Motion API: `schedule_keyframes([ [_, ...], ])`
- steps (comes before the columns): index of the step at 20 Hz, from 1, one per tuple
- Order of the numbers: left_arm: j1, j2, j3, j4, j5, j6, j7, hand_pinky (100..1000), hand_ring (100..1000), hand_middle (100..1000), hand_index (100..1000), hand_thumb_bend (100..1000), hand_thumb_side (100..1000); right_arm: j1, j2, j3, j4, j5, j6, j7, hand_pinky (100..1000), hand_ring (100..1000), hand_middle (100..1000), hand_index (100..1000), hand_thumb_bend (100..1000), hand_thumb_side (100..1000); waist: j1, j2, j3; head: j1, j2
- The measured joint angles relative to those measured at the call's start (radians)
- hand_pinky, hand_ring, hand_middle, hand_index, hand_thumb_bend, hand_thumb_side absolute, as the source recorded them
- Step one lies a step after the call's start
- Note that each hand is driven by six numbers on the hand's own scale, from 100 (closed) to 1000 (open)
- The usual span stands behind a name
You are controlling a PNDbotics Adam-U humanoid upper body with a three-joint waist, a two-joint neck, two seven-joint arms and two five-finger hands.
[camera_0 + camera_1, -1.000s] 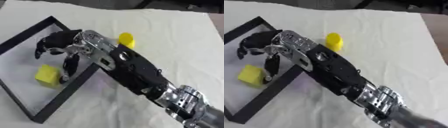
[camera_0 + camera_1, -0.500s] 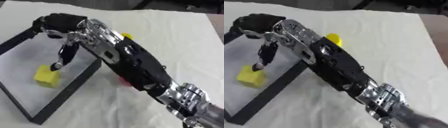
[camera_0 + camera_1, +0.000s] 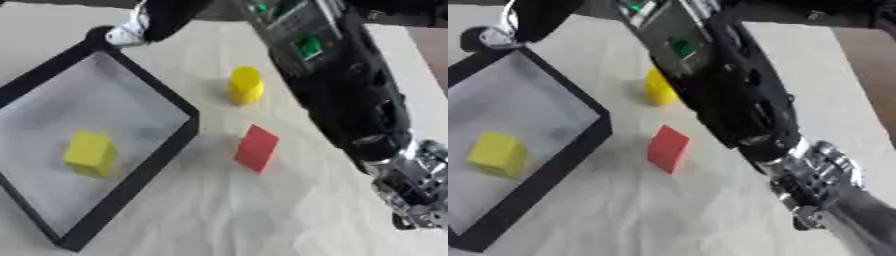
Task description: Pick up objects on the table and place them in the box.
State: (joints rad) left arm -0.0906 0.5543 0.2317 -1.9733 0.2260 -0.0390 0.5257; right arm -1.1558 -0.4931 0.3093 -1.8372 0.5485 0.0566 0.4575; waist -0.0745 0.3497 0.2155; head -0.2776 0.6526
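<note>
The yellow cube sits inside the box on my left, resting on its pale floor and apart from the black rim, so that piece counts as placed. My right hand shows only partly at the top edge above the box's far corner; I cannot tell how its fingers stand, and I see nothing in it. My forearm slants across the worktop from the right. Out on the cloth, the yellow cylinder stands upright and the red block lies nearer me, just beside the box, both likely next.
</note>
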Motion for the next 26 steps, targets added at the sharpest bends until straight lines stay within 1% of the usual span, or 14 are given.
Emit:
schedule_keyframes([
  [2, 0.009, 0.000, 0.000, 0.000, -0.005, 0.001, 0.001, 780, 806, 808, 898, 658, 698, 0.023, -0.056, -0.012, -0.070, -0.034, 0.021, 0.013, 881, 822, 757, 827, 640, 376, 0.000, -0.007, -0.016, 0.016, 0.004],
  [4, 0.014, 0.001, 0.001, 0.000, -0.008, 0.001, 0.002, 780, 806, 808, 898, 660, 698, 0.044, -0.100, -0.017, -0.116, -0.061, 0.030, 0.023, 880, 818, 752, 824, 641, 378, 0.000, -0.013, -0.026, 0.030, 0.008],
  [8, 0.021, 0.001, 0.002, 0.000, -0.016, 0.002, 0.002, 780, 806, 808, 898, 662, 698, 0.099, -0.157, -0.019, -0.141, -0.100, 0.019, 0.023, 879, 820, 755, 826, 648, 387, 0.000, -0.013, -0.039, 0.052, 0.013],
  [12, 0.024, 0.005, 0.002, 0.001, -0.018, 0.003, 0.000, 780, 805, 807, 898, 662, 699, 0.159, -0.187, -0.014, -0.145, -0.117, -0.005, 0.021, 879, 819, 754, 826, 649, 391, 0.000, -0.013, -0.044, 0.067, 0.013],
  [17, 0.026, 0.008, 0.001, 0.005, -0.020, 0.006, -0.003, 780, 805, 807, 898, 661, 700, 0.232, -0.215, -0.006, -0.145, -0.122, -0.022, 0.025, 878, 817, 752, 825, 649, 389, 0.000, -0.013, -0.044, 0.081, 0.013],
  [21, 0.026, 0.008, 0.000, 0.006, -0.021, 0.007, -0.005, 781, 821, 807, 899, 658, 703, 0.247, -0.226, -0.006, -0.145, -0.123, -0.023, 0.025, 876, 815, 748, 824, 647, 383, 0.000, -0.013, -0.048, 0.087, 0.013],
  [26, 0.026, 0.008, -0.001, 0.007, -0.021, 0.009, -0.012, 781, 824, 808, 900, 656, 705, 0.329, -0.245, 0.004, -0.145, -0.122, -0.010, 0.037, 875, 814, 747, 823, 645, 380, 0.000, -0.013, -0.047, 0.092, 0.013],
])
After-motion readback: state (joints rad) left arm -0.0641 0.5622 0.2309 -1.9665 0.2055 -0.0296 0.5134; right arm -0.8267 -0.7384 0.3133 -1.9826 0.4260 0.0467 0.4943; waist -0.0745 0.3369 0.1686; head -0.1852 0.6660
